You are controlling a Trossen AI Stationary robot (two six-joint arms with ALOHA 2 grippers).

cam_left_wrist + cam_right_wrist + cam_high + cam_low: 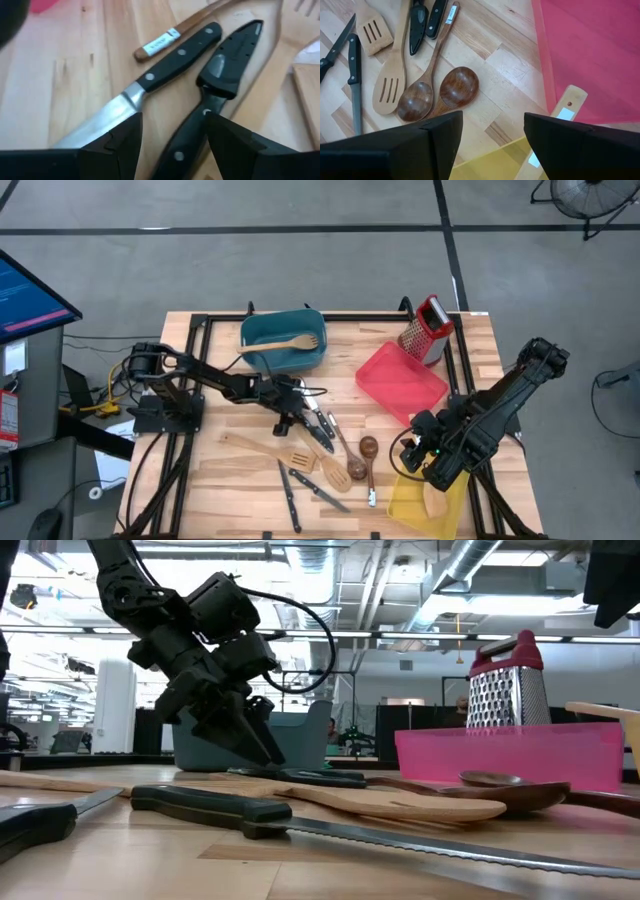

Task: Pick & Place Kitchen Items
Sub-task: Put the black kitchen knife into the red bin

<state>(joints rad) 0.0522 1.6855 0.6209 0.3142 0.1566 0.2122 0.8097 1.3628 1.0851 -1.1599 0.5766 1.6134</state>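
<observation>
Several kitchen items lie flat at the table's middle: two black-handled knives, pale wooden slotted turners, two brown-bowled spoons and two more knives near the front. My left gripper is open and low over the table. Its fingers stand on either side of the handle of a sheathed black knife, beside a bare-bladed steel knife; it also shows in the low view. My right gripper is open and empty above the yellow bin, where a wooden spatula lies.
A teal bin at the back holds a wooden fork-like utensil. A red bin lies at the right, with a steel grater behind it. A serrated knife lies nearest the low camera.
</observation>
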